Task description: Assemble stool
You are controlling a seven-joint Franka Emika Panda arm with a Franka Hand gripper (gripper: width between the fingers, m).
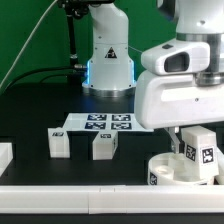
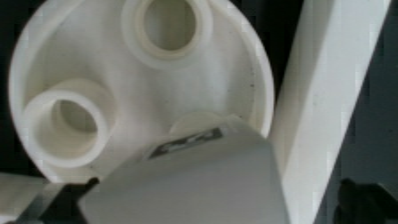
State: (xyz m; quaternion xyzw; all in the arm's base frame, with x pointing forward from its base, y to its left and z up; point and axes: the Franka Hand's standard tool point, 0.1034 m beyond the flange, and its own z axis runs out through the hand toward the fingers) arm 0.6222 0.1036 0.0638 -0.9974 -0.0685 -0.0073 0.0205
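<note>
The round white seat disc point(image 1: 172, 170) lies at the front on the exterior view's right. My gripper point(image 1: 199, 138) is shut on one white stool leg point(image 1: 201, 153) with a square tag and holds it upright over the disc. I cannot tell whether it touches a socket. In the wrist view the held leg point(image 2: 196, 185) fills the space between my dark fingers point(image 2: 59, 197). The disc point(image 2: 107, 70) lies beyond it with two hollow sockets showing. Two more tagged legs point(image 1: 60, 142) point(image 1: 104, 146) stand on the black table, on the exterior view's left of the disc.
The marker board point(image 1: 100, 122) lies behind the two loose legs. A white border rail point(image 1: 70, 190) runs along the front edge, and a white block point(image 1: 5, 156) is at the far left. The robot base point(image 1: 108, 60) stands at the back.
</note>
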